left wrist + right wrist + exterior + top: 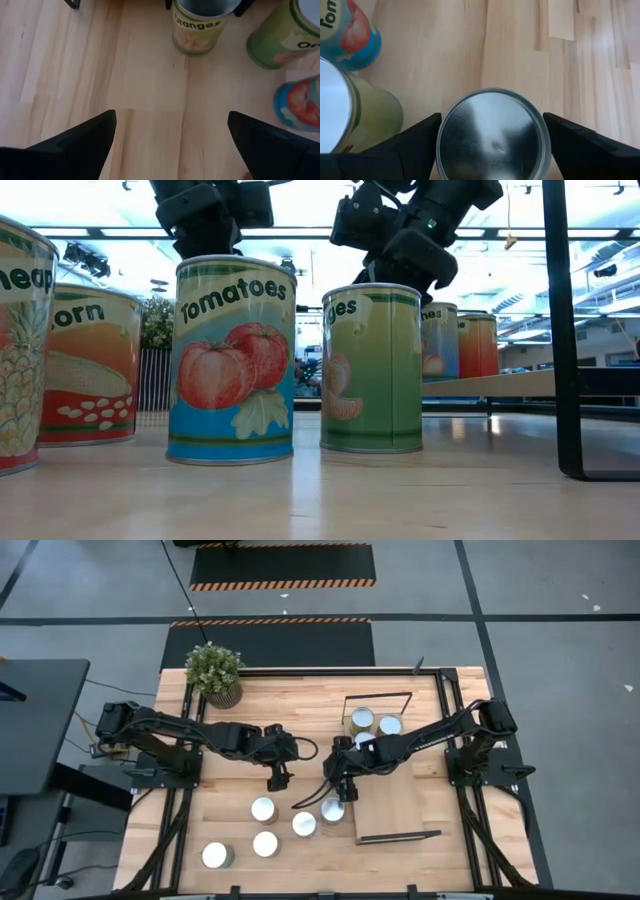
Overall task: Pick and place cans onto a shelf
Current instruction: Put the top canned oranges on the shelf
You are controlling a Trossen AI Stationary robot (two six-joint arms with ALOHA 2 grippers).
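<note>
Several cans stand on the wooden table (pixel 230 740). My right gripper (pixel 345 787) is open over a green oranges can (pixel 372 370) beside the shelf's left edge. Its silver top (pixel 494 135) shows between the two fingers, which stand on either side at rim height; I cannot tell whether they touch it. My left gripper (pixel 280 778) is open and empty over bare table (pixel 150 90), left of that can. The shelf (pixel 400 805) is a light board with black wire frames. Three cans (pixel 364 721) stand on its far end.
More cans stand near the front: a tomatoes can (pixel 235 360), a corn can (pixel 90 365) and a pineapple can (pixel 20 340). A potted plant (pixel 215 672) stands at the far left corner. The shelf's black wire frame (pixel 555 330) rises at the right.
</note>
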